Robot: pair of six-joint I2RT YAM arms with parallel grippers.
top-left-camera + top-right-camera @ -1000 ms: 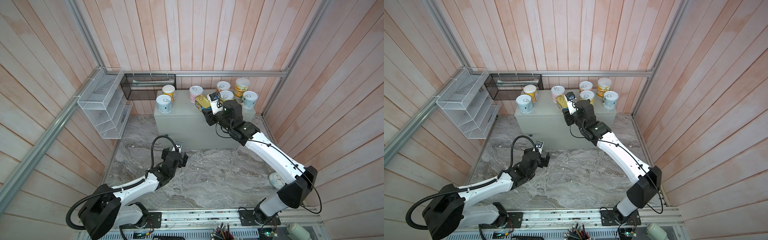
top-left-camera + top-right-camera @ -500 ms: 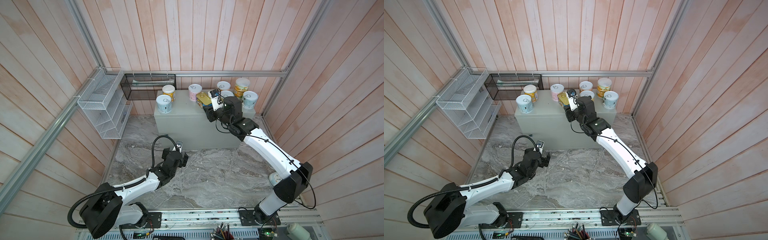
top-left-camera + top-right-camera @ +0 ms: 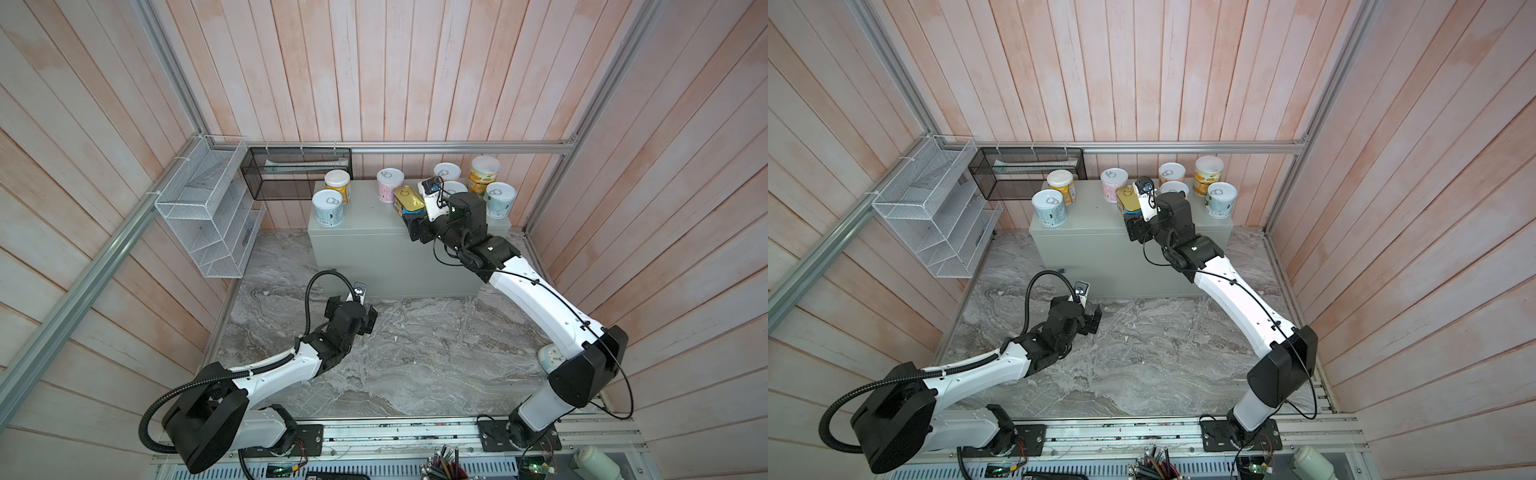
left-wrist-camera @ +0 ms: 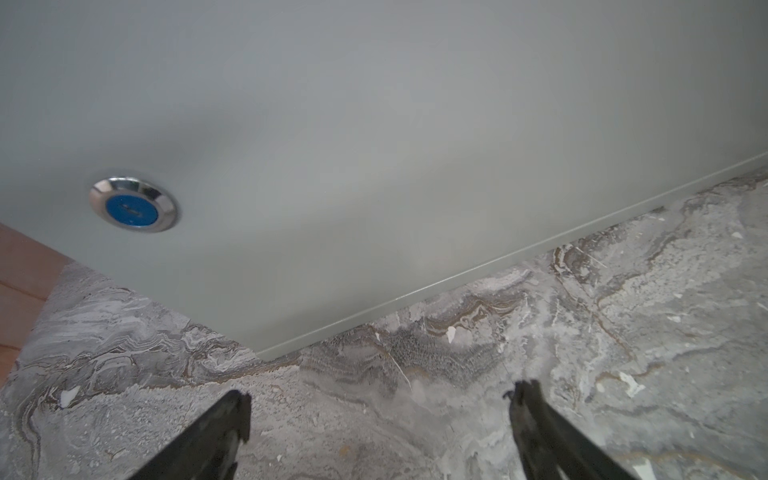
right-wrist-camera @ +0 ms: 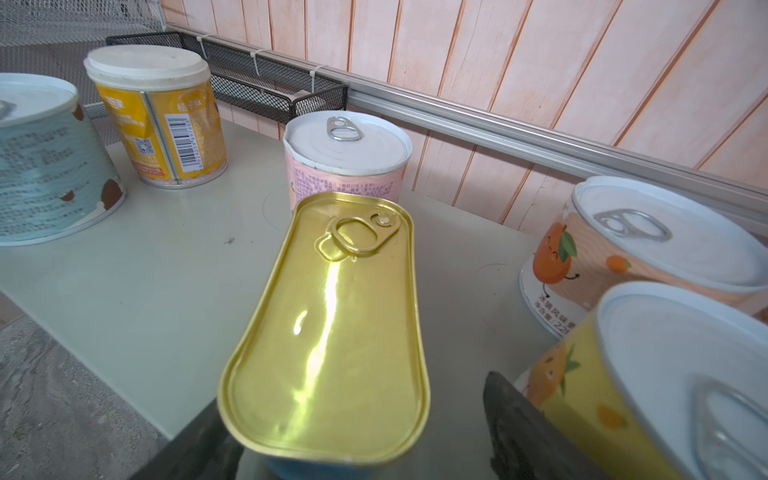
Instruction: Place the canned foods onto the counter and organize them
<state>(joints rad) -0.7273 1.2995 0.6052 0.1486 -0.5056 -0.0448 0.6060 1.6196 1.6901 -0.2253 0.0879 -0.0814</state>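
The counter (image 3: 365, 218) (image 3: 1088, 218) is a light-grey box against the back wall, with several round cans standing on top. The gold-topped tin (image 3: 408, 198) (image 3: 1125, 195) (image 5: 332, 316) lies flat on it in front of the pink can (image 3: 390, 185) (image 5: 345, 162). My right gripper (image 3: 410, 216) (image 3: 1129, 214) (image 5: 353, 415) straddles the tin's near end, open, with a gap between one finger (image 5: 511, 411) and the tin. Beside it stands an orange-labelled can (image 5: 640, 249). Low over the marble floor, my left gripper (image 3: 368, 322) (image 3: 1094, 322) (image 4: 380, 399) is open and empty, facing the counter's front (image 4: 374, 145).
A white wire basket (image 3: 208, 208) hangs on the left wall and a black mesh basket (image 3: 297, 172) on the back wall beside the counter. A pale blue can (image 3: 329, 208) and a yellow can (image 3: 337, 187) stand at the counter's left end. A small pale object (image 3: 547, 359) lies behind the right arm.
My right gripper carried the gold tin further back on the counter toward the pink can, then opened its jaws around it. The left arm has not moved.
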